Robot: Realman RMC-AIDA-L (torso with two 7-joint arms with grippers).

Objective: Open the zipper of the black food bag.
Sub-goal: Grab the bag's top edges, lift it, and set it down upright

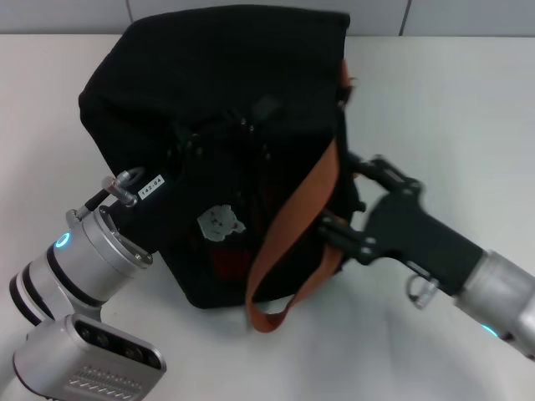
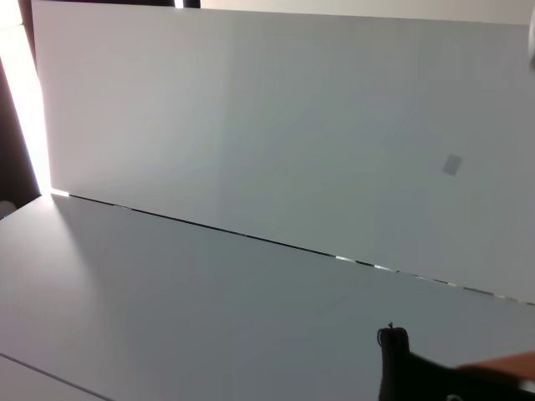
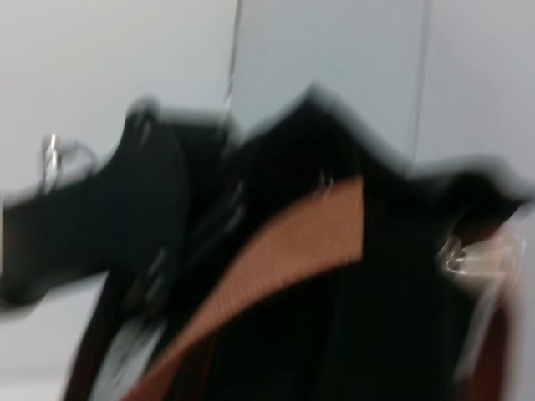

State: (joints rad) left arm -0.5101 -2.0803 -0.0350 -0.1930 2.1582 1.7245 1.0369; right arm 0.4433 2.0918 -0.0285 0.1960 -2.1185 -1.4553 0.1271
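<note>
The left gripper (image 1: 188, 154) pressed into the boxy black fabric food bag (image 1: 226, 125), seemingly bracing it; the right gripper (image 1: 343, 205) reached its side. Neither grip was discernible.

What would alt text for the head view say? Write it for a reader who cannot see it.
A boxy black food bag sits on a white table, one brown strap handle hanging down its front. The left tool reaches across the bag's front; the right tool is at its right side by the strap.
</note>
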